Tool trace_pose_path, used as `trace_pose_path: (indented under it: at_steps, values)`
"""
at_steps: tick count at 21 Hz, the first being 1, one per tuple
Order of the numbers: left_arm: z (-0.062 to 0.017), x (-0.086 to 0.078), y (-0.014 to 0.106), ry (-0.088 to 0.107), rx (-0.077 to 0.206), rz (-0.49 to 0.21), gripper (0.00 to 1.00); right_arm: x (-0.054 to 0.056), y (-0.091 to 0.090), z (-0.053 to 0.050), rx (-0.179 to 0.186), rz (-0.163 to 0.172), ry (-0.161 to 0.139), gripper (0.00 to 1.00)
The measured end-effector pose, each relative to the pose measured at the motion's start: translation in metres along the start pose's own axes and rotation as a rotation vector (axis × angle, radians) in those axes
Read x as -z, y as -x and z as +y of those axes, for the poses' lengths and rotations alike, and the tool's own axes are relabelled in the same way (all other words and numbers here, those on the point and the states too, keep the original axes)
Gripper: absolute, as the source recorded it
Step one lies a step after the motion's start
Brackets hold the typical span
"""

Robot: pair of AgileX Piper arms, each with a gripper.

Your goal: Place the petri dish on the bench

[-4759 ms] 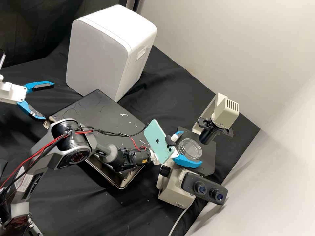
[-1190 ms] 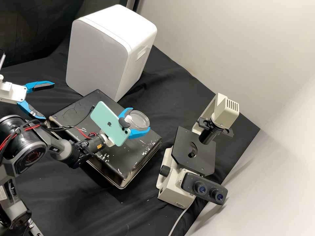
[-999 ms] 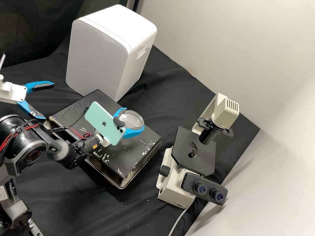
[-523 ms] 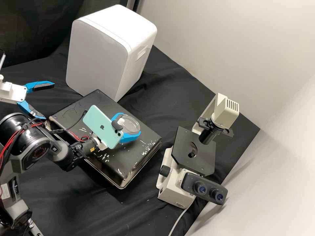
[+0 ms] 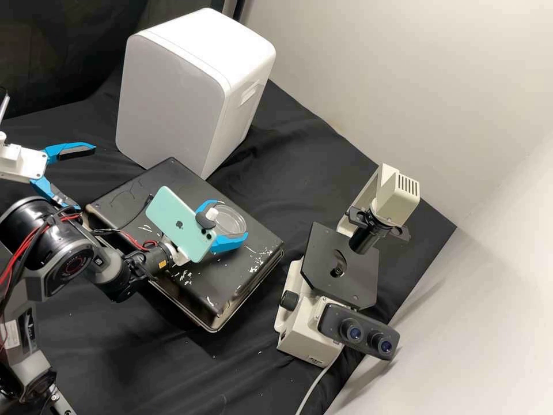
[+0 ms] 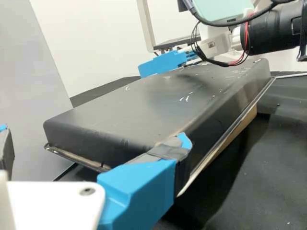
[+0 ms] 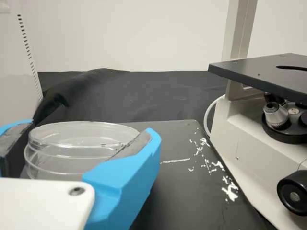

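Note:
The clear petri dish sits between the blue fingers of my right gripper, which is shut on it. It is low over the flat black block at the bench's middle; I cannot tell if it touches. In the right wrist view the petri dish fills the space between the fingers, the black block just beneath. My left gripper stands open at the far left, beside the block's left corner. In the left wrist view the black block lies ahead, with the right gripper's finger at its far end.
A microscope stands right of the block, its black stage bare. A tall white box stands behind the block. A mint-green phone rides on the right wrist. Black cloth covers the bench in front.
The right gripper has carried the dish from the microscope stage leftward over the black block and lowered it slightly. In the last half second it hardly moved. The left arm stayed still.

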Motion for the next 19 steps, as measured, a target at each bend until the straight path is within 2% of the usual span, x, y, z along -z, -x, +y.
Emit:
trace_pose_path:
  at_steps: [5,7,9,11,14,19]
  values:
    - [0.0001,0.001,0.000,0.006,-0.001,0.011,1.00,0.000,0.000,0.001,-0.013,-0.005,0.015,1.00]
    - [0.0007,0.001,0.000,-0.006,-0.005,0.023,1.00,0.000,-0.001,0.002,-0.022,-0.009,0.007,1.00]
    - [0.0041,0.001,0.001,-0.017,-0.024,0.038,1.00,0.000,-0.001,0.001,-0.029,-0.016,0.007,1.00]
    - [0.0088,0.001,0.003,-0.021,-0.049,0.045,1.00,0.001,-0.001,-0.001,-0.031,-0.024,0.025,1.00]
    - [0.0135,0.002,0.004,-0.025,-0.074,0.050,1.00,0.003,0.000,-0.001,-0.050,-0.016,0.042,1.00]
    - [0.0157,0.002,0.006,-0.025,-0.087,0.054,1.00,0.007,0.001,-0.001,-0.090,0.003,0.064,1.00]
